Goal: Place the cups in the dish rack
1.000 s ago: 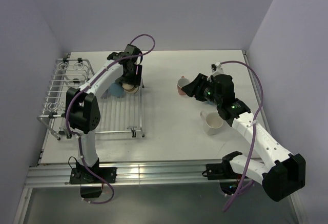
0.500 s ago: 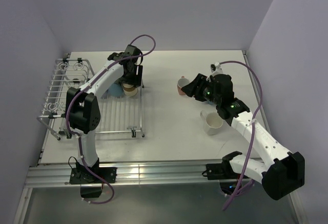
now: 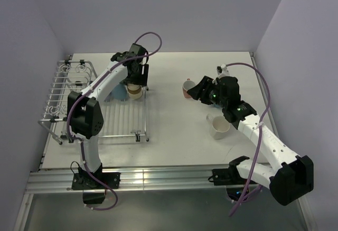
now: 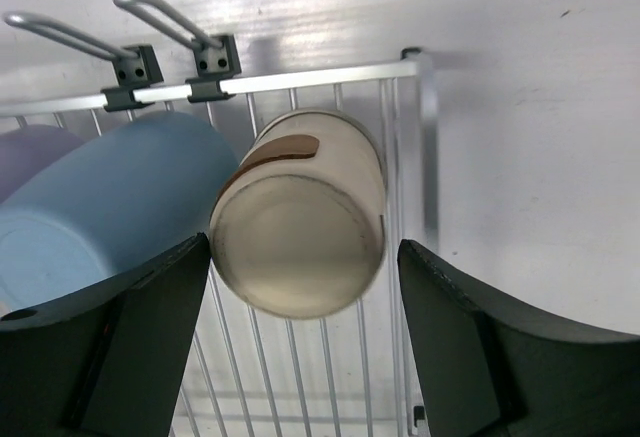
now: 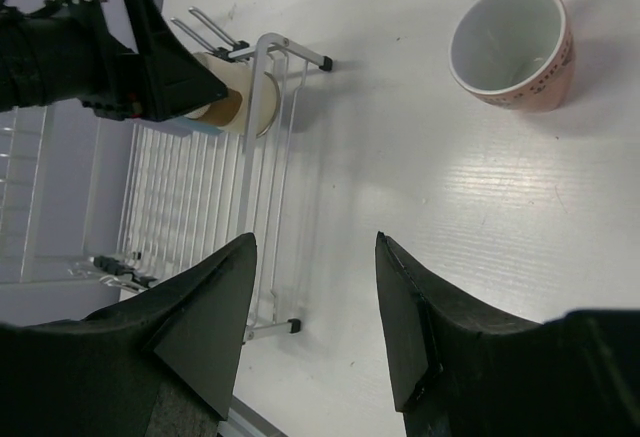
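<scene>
The wire dish rack [image 3: 122,121] stands at the left. At its far right corner lie a beige and brown cup [image 3: 135,91] and a blue cup [image 3: 118,92]. In the left wrist view the beige cup [image 4: 300,227] lies on its side with its base toward the camera, beside the blue cup [image 4: 110,207] and a lavender cup [image 4: 30,147]. My left gripper [image 4: 305,342] is open just above the beige cup, not touching it. A salmon-pink mug [image 5: 512,45] stands upright on the table. My right gripper [image 5: 315,327] is open and empty beside it [image 3: 186,86]. A cream-white mug [image 3: 219,127] stands nearer.
The rack's right rim [image 5: 255,127] and its front corner foot [image 5: 292,326] show in the right wrist view, with the left gripper [image 5: 110,57] above the cups. The table's far right edge [image 3: 259,77] meets the wall.
My left gripper has drawn back a little from the beige cup, which stays lying in the rack. The right arm has barely shifted.
</scene>
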`<move>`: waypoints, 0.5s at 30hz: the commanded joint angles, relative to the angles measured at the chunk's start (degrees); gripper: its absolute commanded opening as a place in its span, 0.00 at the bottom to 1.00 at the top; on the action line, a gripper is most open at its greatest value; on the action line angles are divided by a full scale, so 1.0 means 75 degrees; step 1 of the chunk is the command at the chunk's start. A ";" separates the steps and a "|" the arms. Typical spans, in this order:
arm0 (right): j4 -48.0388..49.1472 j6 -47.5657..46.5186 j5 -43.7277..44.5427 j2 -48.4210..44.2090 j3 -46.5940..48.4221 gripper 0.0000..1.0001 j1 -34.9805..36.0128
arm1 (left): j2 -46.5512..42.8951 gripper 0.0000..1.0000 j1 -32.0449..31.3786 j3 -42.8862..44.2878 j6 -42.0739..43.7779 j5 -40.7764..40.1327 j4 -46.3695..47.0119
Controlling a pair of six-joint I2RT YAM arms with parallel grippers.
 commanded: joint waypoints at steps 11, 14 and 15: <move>-0.0502 -0.0662 0.0904 0.0492 0.0705 0.58 0.0098 | -0.1977 0.91 -0.0122 0.0523 0.0036 -0.0612 0.0472; -0.1003 -0.0955 0.1314 0.0913 0.1220 0.58 0.0274 | -0.2667 0.91 -0.0122 0.0371 -0.0150 -0.0613 0.0589; -0.1169 -0.1037 0.1454 0.1054 0.1384 0.58 0.0332 | -0.2832 0.91 -0.0110 0.0150 -0.0198 -0.0508 0.0683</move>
